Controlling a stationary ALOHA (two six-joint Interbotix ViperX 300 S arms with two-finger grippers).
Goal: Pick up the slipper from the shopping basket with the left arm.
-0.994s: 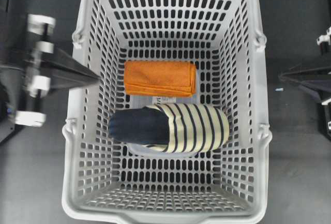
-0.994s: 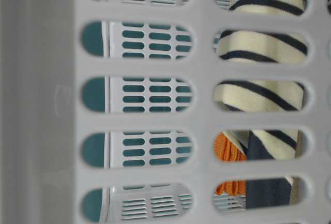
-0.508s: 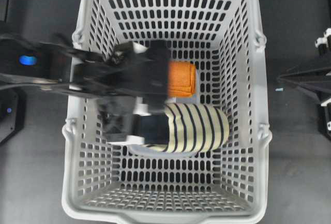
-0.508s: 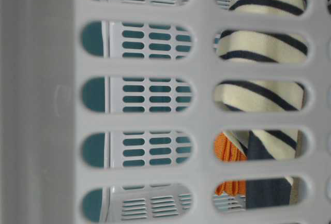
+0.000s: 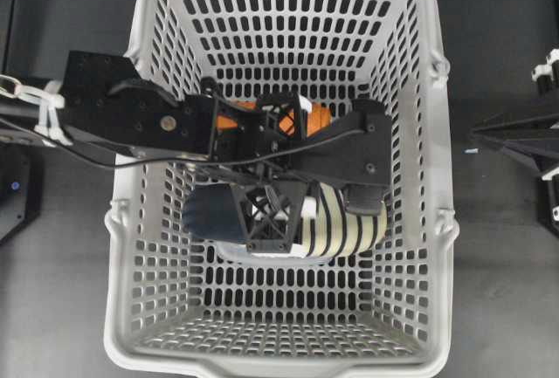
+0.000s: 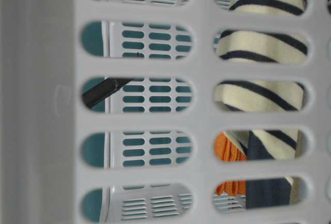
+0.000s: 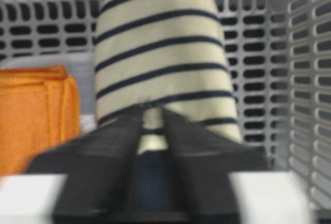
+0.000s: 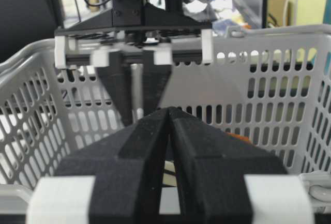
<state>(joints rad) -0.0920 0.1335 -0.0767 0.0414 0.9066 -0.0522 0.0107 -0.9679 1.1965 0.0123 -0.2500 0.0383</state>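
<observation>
The left arm (image 5: 131, 116) stretches from nine o'clock toward the middle of the overhead view, its wrist tipped downward. The left gripper (image 7: 153, 114) has its jaws a narrow gap apart, tips pointing toward twelve o'clock in its wrist view. The right gripper (image 8: 169, 111) sits at three o'clock overhead, its jaws pressed together at the tips.

Left hand (image 7: 153, 111) slightly parted over striped slipper (image 7: 163, 53); orange cloth (image 7: 33, 115) beside.

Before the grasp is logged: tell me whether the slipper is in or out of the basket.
In. The slipper lies flat on the shopping basket floor beside the orange cloth, under the left arm.
</observation>
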